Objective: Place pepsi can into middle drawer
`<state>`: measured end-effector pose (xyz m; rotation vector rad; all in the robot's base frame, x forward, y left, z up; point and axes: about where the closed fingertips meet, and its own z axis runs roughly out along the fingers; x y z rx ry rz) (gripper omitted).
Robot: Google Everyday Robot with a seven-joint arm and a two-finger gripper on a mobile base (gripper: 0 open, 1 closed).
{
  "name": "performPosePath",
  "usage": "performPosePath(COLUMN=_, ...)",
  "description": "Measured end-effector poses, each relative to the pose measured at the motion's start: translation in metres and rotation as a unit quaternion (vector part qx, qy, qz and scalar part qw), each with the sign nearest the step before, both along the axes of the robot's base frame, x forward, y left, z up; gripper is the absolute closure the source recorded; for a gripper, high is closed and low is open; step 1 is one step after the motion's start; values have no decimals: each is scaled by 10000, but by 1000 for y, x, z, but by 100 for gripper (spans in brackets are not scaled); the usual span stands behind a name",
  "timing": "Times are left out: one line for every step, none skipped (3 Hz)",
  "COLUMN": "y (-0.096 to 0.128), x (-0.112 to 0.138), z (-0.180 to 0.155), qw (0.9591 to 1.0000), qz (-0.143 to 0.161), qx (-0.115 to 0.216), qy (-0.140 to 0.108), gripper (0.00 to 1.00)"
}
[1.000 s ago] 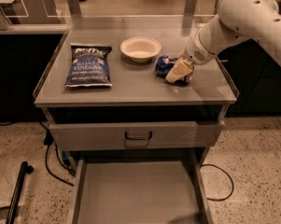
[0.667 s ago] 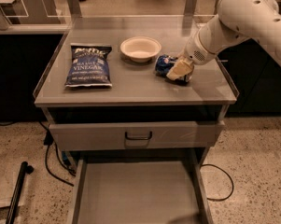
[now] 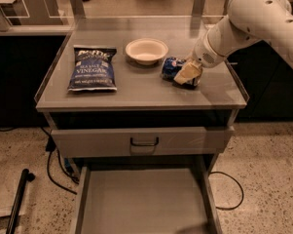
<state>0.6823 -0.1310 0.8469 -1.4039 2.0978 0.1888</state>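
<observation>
Bottom centre: middle drawer [image 3: 141, 204], pulled out, plain grey floor showing. Upper centre on counter [image 3: 136, 89]: one white bowl [image 3: 136, 46], interior showing. Right of bowl: one pepsi can [image 3: 169, 68], lying on its side on counter. Pincer [image 3: 187, 74] at can's right end, touching it; opening not discernible. Upper left: one blue chip bag [image 3: 92, 68], flat.

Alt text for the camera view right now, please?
The robot's hand is at the pepsi can lying on the cabinet top, beside a white bowl; a blue chip bag lies beyond the bowl. Below, the middle drawer stands pulled open.
</observation>
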Motion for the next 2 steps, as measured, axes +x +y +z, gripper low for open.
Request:
performPosePath(y=1, x=-8, z=16, qw=9999, qz=80, qx=-78, qy=-86, gripper=100)
performPosePath(y=-1, x=-26, z=42, qw=9994, qz=193, qx=-123, qy=-245, gripper=100)
